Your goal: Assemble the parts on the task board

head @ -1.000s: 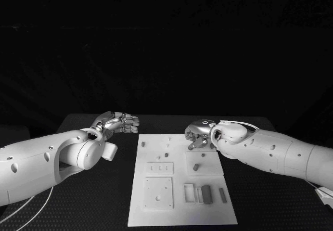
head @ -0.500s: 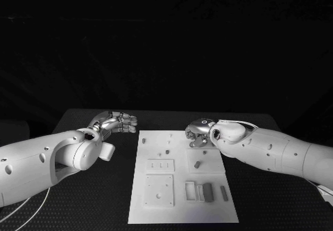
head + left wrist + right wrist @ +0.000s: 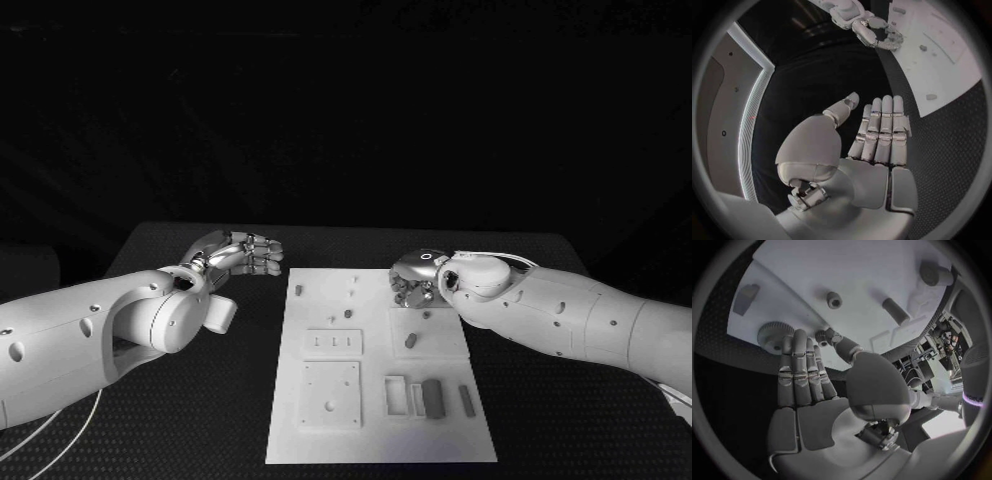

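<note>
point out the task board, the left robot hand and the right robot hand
task board point(image 3: 372, 440), head view, bare near edge
left robot hand point(image 3: 873, 137), left wrist view, middle of the fingers
right robot hand point(image 3: 807, 390), right wrist view, base of the fingers

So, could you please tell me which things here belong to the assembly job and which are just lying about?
Belonging to the job:
- task board
- small parts on it, such as the peg and the bars
- right hand, over the board's far edge
- left hand, open beside the board

Just lying about:
- black table
</note>
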